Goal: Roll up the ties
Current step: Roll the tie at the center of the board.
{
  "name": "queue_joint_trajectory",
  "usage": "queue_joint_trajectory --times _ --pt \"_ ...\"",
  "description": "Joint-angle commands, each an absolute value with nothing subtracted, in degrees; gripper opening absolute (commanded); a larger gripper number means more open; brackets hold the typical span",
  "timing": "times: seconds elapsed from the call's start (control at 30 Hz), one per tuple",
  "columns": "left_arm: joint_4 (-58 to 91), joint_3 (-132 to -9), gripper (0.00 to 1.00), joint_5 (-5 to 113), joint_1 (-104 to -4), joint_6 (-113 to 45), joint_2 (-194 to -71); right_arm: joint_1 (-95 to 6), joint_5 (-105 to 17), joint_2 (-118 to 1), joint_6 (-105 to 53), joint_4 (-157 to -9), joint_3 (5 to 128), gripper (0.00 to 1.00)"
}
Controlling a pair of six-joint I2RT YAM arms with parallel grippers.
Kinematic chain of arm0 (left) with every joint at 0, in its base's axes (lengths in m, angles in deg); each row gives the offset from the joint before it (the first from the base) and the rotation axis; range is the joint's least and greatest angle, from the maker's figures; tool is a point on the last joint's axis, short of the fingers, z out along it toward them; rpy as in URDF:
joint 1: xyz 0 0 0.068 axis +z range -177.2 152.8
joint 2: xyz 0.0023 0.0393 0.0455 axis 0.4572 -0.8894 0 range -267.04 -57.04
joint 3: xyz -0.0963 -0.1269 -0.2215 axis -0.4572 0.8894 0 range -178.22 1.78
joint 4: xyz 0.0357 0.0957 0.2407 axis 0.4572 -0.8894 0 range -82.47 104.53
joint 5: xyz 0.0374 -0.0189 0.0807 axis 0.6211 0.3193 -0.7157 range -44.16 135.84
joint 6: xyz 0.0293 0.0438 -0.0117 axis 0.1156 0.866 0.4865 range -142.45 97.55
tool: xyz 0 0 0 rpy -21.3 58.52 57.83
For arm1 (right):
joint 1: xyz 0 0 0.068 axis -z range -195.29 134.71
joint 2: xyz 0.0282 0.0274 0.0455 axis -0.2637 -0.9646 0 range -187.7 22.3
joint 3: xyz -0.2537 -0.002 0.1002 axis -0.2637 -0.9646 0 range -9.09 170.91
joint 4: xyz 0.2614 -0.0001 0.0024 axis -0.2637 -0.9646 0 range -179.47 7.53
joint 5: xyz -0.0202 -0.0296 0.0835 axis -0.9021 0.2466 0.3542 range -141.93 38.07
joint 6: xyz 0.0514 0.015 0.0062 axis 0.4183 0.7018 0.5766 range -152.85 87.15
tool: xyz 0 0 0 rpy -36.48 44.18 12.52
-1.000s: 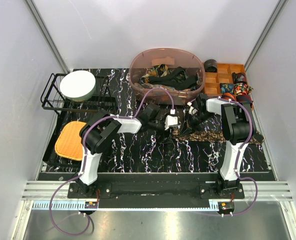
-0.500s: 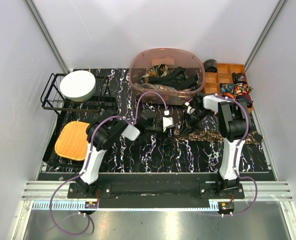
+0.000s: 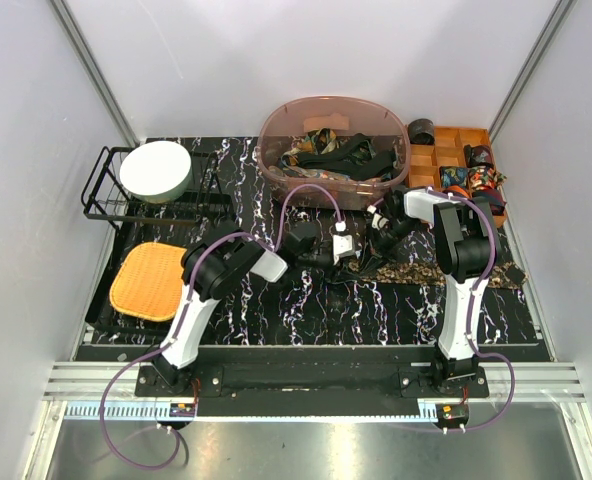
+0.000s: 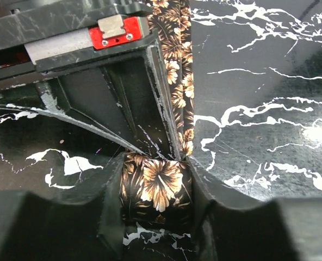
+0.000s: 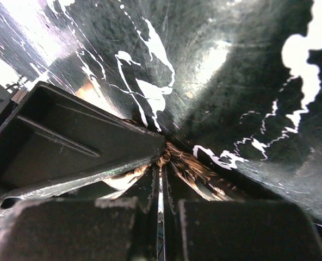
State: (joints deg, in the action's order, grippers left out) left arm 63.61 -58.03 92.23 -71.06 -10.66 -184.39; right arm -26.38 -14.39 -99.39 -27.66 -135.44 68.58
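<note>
My left pincer (image 4: 155,182) is clamped on the rolled end of a black fabric necktie printed with tan flowers (image 4: 158,190). One finger bears on each end of the coil, so the turns cannot spring loose or slide sideways out of line. The coil sits low against the black, white-veined marble-look tabletop (image 4: 259,109), a little right of centre between my two arms.

The unwound length leads straight away from the coil, lying flat beside my right pincer (image 5: 162,163), whose fingers are together. I judge that pincer is placed there to hold the strip taut and straight, so each turn lands squarely on the last. From its own dim camera I cannot quite tell whether it nips the cloth or only presses on it. A good stretch is not yet wound, so I take the roll as partway done.
</note>
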Motion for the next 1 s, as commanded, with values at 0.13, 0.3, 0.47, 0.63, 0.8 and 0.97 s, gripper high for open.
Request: queue_joint_trajectory --times 0.13,0.3,0.47,0.63,0.8,0.97 --pt "31.09 -61.57 0.24 83.11 -71.68 1.16 -183.96 -29.00 -21.52 -102.15 -30.74 -130.72 67.64 0.00" --pt "11.41 -65.80 0.21 77.05 -72.20 7.34 -182.81 -28.65 -18.80 -100.58 -31.27 -131.77 68.43 0.13" --pt "4.43 -68.00 0.15 73.79 -72.64 9.89 -183.34 -24.17 -11.78 -95.21 -32.41 -133.18 69.83 0.36" --pt "-2.43 -71.25 0.13 71.42 -73.26 11.91 -184.57 -21.53 -6.59 -90.38 -35.05 -132.75 67.47 0.45" --pt "-4.98 -71.95 0.12 70.80 -73.26 13.49 -184.66 -21.53 1.85 -88.35 -29.18 -122.49 62.90 0.45" --pt "-6.04 -72.57 0.12 70.80 -73.43 13.76 -185.01 -22.76 3.27 -89.22 -26.35 -116.48 60.43 0.45"
